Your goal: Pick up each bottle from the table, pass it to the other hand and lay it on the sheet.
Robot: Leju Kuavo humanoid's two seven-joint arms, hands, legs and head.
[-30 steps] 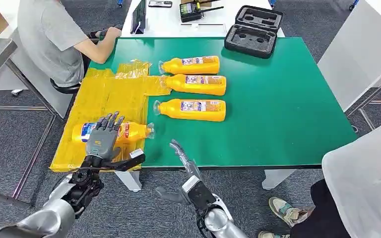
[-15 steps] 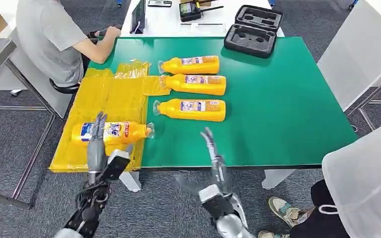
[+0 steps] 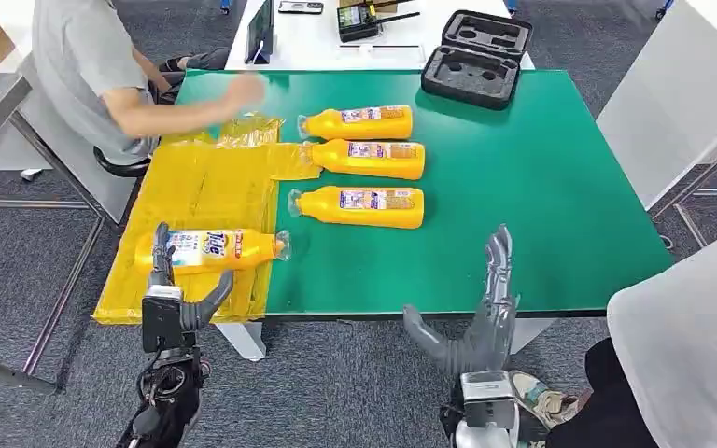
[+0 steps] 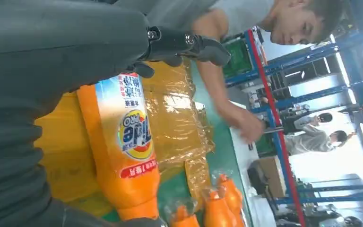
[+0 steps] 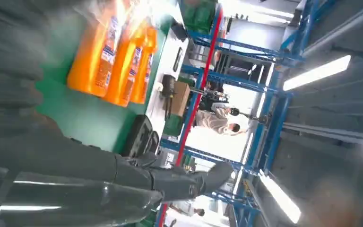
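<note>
While one bottle (image 3: 210, 249) lies on the yellow sheet (image 3: 205, 191), you have three bottles (image 3: 362, 166) on the green counter (image 3: 541, 187).
Left robot hand (image 3: 170, 297) and right robot hand (image 3: 481, 322) — both spread, empty — at the counter's near edge.

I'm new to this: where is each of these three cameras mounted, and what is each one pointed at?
Head view: high on the robot, looking forward and down at the green table; left hand and right hand show.
Left wrist view: behind the left hand, facing the bottle on the yellow sheet.
Right wrist view: behind the right hand, facing three bottles.
Shared: head and left wrist views both show the sheet bottle.
</note>
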